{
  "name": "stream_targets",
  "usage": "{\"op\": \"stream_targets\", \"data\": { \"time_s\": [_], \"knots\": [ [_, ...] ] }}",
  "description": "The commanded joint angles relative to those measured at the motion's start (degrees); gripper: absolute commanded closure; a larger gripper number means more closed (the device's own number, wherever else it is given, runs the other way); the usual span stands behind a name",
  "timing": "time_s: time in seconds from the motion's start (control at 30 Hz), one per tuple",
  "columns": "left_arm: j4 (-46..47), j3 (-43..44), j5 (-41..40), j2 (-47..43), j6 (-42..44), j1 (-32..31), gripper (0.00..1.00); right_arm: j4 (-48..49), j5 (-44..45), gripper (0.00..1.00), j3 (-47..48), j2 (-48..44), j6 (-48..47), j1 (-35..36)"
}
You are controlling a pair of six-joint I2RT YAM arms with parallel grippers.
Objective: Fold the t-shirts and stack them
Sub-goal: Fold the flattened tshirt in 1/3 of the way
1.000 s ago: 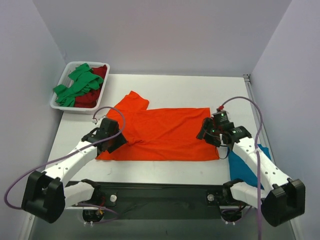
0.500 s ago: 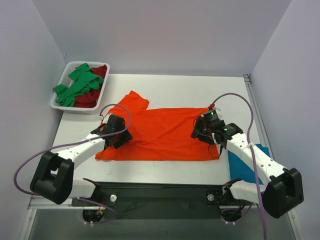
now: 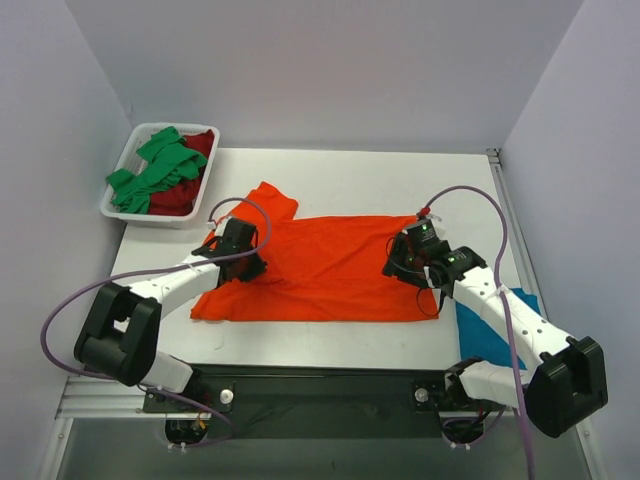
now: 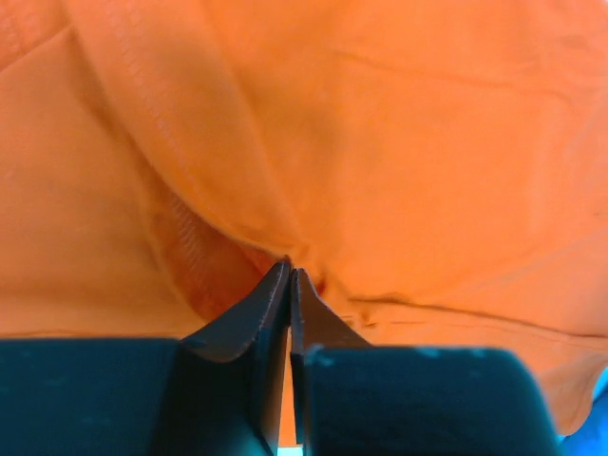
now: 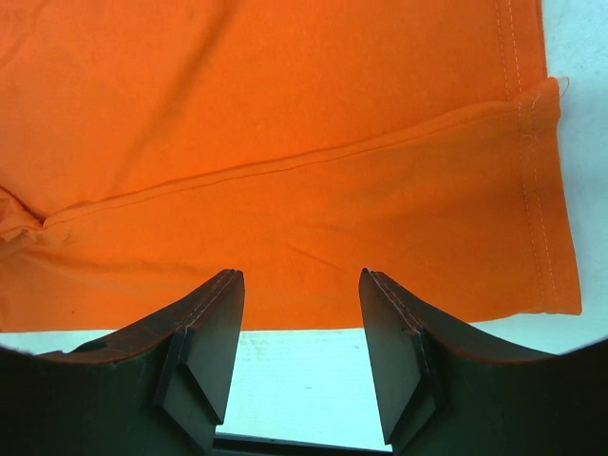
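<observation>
Two arms meet on the bright orange soft cloth t-shirt [image 3: 330,270] at the top view's centre. The left gripper [image 3: 243,262] has travelled inward from the lower left, over the cloth; the right gripper [image 3: 405,262] barely shifted. Left wrist: jaws pinch an orange fold. Right wrist: jaws wide over the hem, so the side fold looks underway.

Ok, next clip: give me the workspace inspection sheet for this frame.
Surface: white table.
Job's things: orange t-shirt spread mid-table; green t-shirt and dark red t-shirt heaped in the tray; teal t-shirt at near right edge.
Clutter: white tray, far left.
Grippers: left gripper shut, pinching orange cloth; right gripper open above the hem.
Cables: purple cables loop off both arms.
Surroundings: plain walls.
</observation>
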Motion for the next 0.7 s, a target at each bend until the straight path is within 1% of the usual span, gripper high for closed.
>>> {"op": "stream_targets", "data": {
  "time_s": [0.0,0.03,0.07,0.1,0.17,0.27,0.6,0.67],
  "knots": [
    [3.2,4.3,0.5,1.6,0.9,-0.6,0.90,-0.3,2.6,0.48,0.5,-1.7,0.1,0.4],
    [3.2,4.8,0.5,2.1,1.1,-0.6,0.92,-0.4,2.7,0.48,0.5,-1.8,0.0,0.4],
    [3.3,6.1,0.9,3.1,1.4,-0.7,0.96,-0.3,2.7,0.48,0.5,-1.9,-0.1,0.3],
    [3.2,6.8,1.1,3.6,1.6,-0.9,0.98,-0.3,2.8,0.48,0.5,-1.9,0.0,0.4],
    [3.2,8.5,1.2,5.2,1.9,-1.1,1.00,-0.4,2.7,0.48,0.7,-1.8,0.0,0.4],
    [3.2,10.4,1.6,7.7,2.5,-1.4,1.00,-0.4,2.7,0.48,1.0,-1.5,-0.3,0.4],
    [1.7,21.0,3.5,17.7,6.4,-3.6,1.00,-0.5,3.6,0.48,0.8,-0.9,-1.0,0.2],
    [1.1,22.8,4.1,19.7,7.4,-4.3,0.95,-0.5,3.7,0.48,0.8,-0.9,-1.1,0.1]
  ]
}}
